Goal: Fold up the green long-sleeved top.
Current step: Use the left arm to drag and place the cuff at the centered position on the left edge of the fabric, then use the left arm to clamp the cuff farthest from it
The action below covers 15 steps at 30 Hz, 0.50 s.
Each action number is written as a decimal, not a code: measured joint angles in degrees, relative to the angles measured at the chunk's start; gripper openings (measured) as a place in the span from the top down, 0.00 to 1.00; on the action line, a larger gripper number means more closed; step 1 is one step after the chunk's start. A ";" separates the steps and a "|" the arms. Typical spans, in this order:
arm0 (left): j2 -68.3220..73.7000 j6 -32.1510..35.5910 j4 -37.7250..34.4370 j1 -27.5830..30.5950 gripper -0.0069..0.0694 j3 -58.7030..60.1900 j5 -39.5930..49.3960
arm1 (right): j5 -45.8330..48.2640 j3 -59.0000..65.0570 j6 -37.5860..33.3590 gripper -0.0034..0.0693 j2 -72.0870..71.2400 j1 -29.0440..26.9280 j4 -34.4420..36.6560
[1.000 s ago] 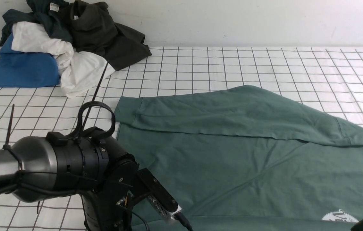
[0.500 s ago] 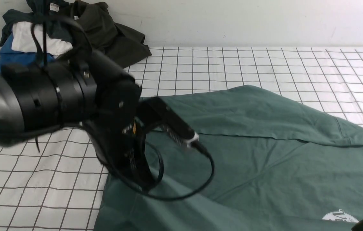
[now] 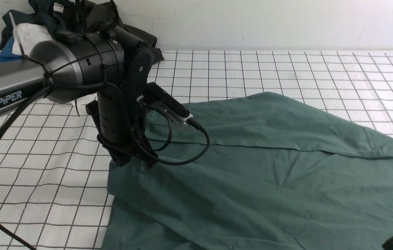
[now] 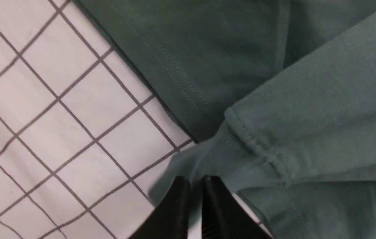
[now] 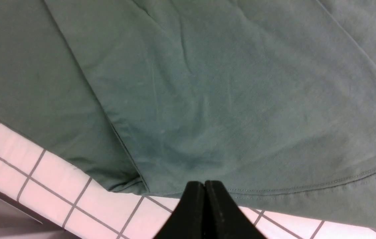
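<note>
One risk: the left end effector [image 4: 193,181], barely parted, maybe pinching the cuff [image 4: 208,162] of the green long-sleeved top [image 3: 269,173], drags the fold askew; the right end effector [image 5: 204,186] is clenched.

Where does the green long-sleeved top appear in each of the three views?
Front view: the green long-sleeved top covers the lower right, from the centre to the right edge.
Left wrist view: it fills about half the picture; its cuffed sleeve end lies just beyond the left fingers.
Right wrist view: it fills most of the picture; its hem runs by the right fingers.
Shared landmark: the white grid-lined cover, bordering the top everywhere.
</note>
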 joint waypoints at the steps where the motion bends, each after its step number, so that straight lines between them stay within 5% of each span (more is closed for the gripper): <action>1: 0.95 -0.86 0.00 0.55 0.75 -0.01 -0.52 | -0.61 0.00 0.00 0.97 0.00 0.00 -0.14; 9: 3.29 -5.28 -1.39 3.29 0.37 -7.23 -2.67 | -5.10 0.00 0.00 0.97 0.00 0.00 -1.69; 15: 9.05 -6.61 -7.19 9.59 0.31 -16.10 -6.28 | -8.19 0.00 0.00 0.97 0.00 0.00 -1.89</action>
